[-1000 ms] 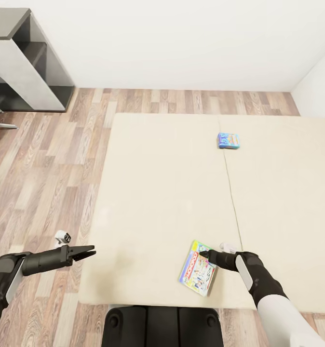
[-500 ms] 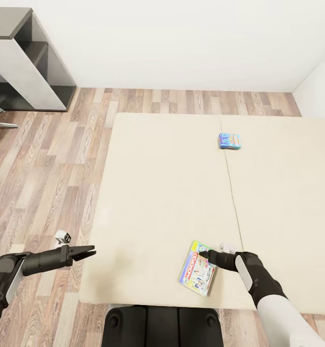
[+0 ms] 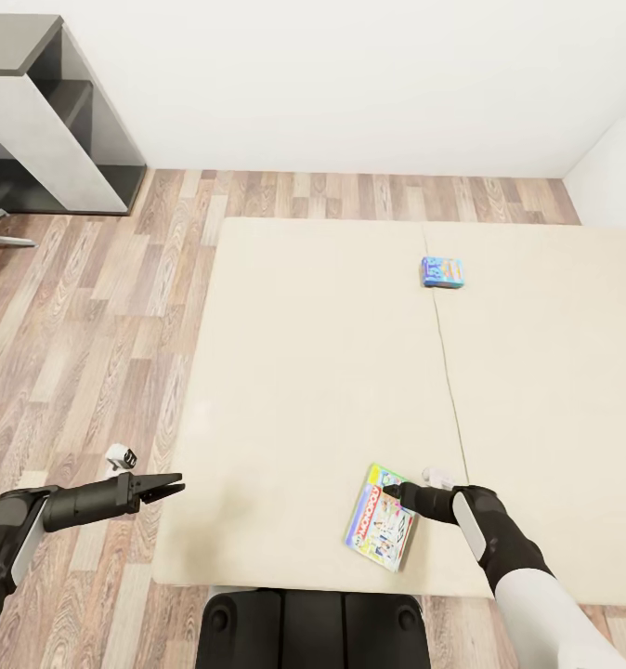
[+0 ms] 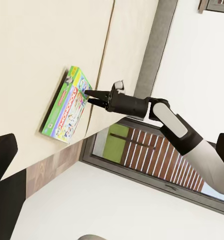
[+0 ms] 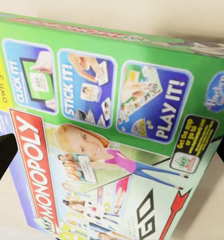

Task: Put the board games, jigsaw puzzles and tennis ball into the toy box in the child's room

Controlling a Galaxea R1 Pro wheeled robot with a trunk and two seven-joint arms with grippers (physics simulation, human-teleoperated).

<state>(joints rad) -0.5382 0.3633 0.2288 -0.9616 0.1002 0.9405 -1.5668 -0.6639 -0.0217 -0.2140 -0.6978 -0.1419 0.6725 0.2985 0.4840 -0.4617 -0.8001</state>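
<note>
- I am reaching my right arm forward and inward over the near part of the bed [image 3: 313,372], forearm low, its right claw [image 3: 393,489] pointing at the green Monopoly box [image 3: 381,517].
- I am holding my left arm out level over the wood floor [image 3: 90,334], its left claw [image 3: 169,486] just off the bed's left edge.
- The Monopoly box is lying flat near the bed's front edge; the blue board game [image 3: 441,271] is lying well apart, farther up beside the cover's seam, with open cover between them.
- My right claw's fingertips are standing wide open at the box's far corner, gripping nothing; whether they touch it I cannot tell.
- My left claw is wide open and empty.
</note>
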